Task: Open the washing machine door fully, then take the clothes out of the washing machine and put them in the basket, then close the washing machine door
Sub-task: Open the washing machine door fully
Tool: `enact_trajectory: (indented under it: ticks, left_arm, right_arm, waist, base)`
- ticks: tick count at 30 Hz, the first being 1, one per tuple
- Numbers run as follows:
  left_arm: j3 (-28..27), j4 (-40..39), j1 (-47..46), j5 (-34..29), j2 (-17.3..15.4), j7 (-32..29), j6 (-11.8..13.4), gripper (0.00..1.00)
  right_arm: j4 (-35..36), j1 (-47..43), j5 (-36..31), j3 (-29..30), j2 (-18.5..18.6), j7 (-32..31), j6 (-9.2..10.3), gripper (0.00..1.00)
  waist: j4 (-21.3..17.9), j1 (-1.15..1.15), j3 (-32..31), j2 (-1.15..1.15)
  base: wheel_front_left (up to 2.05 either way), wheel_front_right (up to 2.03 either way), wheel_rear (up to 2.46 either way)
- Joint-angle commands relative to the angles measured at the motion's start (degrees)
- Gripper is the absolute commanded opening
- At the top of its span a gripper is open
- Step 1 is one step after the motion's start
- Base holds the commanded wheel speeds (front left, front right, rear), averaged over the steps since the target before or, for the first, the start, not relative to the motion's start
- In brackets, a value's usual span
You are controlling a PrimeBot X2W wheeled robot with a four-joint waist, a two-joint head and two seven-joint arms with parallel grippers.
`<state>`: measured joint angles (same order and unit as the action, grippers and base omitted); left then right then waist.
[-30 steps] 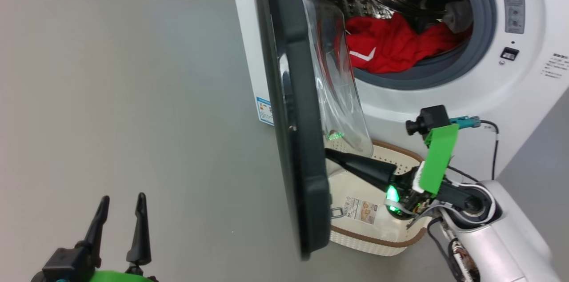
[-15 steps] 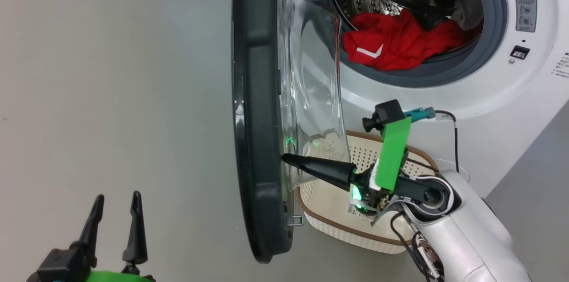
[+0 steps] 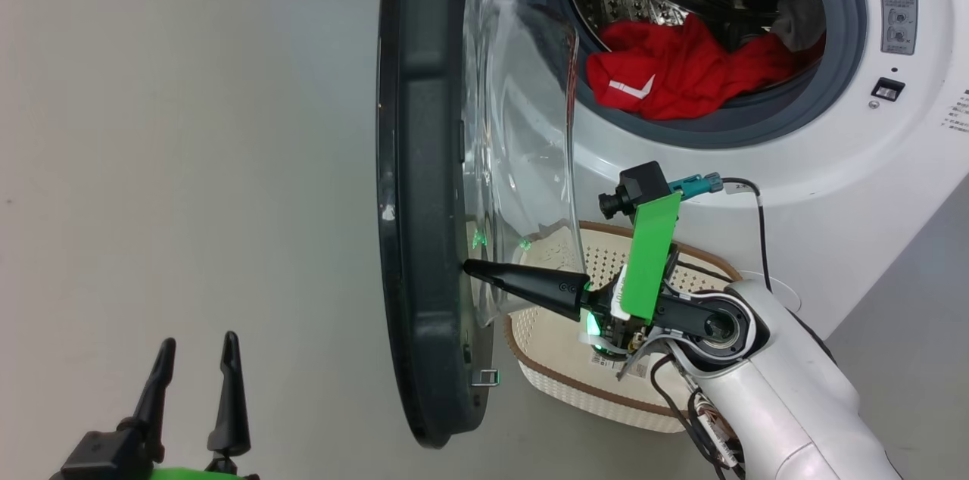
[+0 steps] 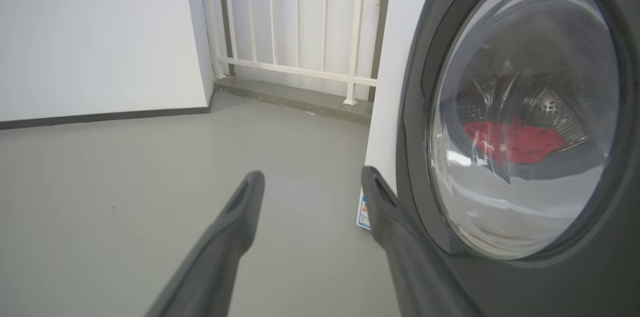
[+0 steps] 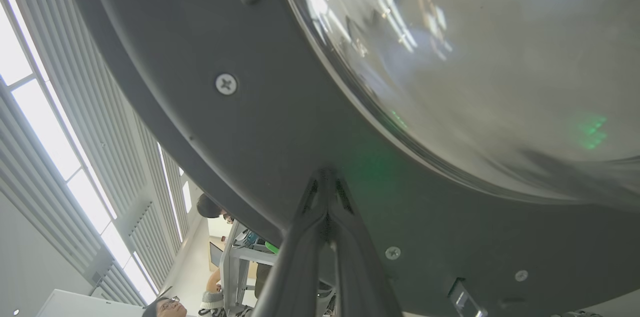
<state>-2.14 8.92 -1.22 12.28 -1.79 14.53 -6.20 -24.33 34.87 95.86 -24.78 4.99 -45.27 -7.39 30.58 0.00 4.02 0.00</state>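
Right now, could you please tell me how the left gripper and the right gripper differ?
The left gripper is open, fingers apart; the right gripper is shut, fingers together. The left gripper hangs over the floor, touching nothing; the right gripper's tip is against the dark inner rim of the door. In the head view the left gripper points up, the right gripper sideways at the door. Both have long dark fingers and hold nothing.
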Motion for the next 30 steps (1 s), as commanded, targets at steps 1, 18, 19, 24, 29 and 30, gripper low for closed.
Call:
enact_trajectory:
  ticks: [1, 18, 19, 24, 29, 30]
  left_arm:
    - [-2.0, -1.5, -0.5, -0.2, -1.1, 0.5, 0.5, 1.00]
    - [-1.5, -0.1, -0.3, -1.7, -1.1, 0.5, -0.3, 1.00]
    - [-1.4, 0.0, -0.3, -1.7, -1.1, 0.5, -0.4, 1.00]
    - [-1.2, 0.5, -0.3, -1.7, -1.3, 0.5, -0.5, 1.00]
    - [-1.5, 0.3, -0.2, -1.5, -1.4, 0.5, -0.6, 1.00]
    - [-1.5, 0.3, -0.2, -1.5, -1.4, 0.5, -0.6, 1.00]
  right_arm:
    - [1.6, 1.4, 0.4, -0.9, -2.1, 0.3, -0.10, 0.00]
    - [5.6, -3.4, -1.7, 3.0, -0.9, 1.6, -0.10, 0.07]
    - [6.2, -3.9, -1.9, 3.3, -0.7, 1.7, -0.10, 0.16]
    - [9.8, -6.1, -3.4, 4.8, 0.4, 3.2, -0.10, 1.00]
    - [15.3, -7.8, -6.8, 6.7, 1.9, 7.8, -0.10, 1.00]
    - [15.3, -7.8, -6.8, 6.7, 1.9, 7.8, -0.10, 1.00]
  waist:
    - [-0.1, 0.00, -0.2, 0.00]
    - [-1.2, 0.00, -3.0, 0.00]
    - [-1.3, 0.00, -3.2, 0.00]
    - [-1.9, 0.00, -4.1, 0.00]
    - [-2.8, 0.00, -4.2, 0.00]
    - [-2.8, 0.00, -4.2, 0.00]
  base:
    - [0.00, 0.00, 0.00]
    - [0.00, 0.00, 0.00]
    - [0.00, 0.00, 0.00]
    - [0.00, 0.00, 0.00]
    - [0.00, 0.00, 0.00]
    - [0.00, 0.00, 0.00]
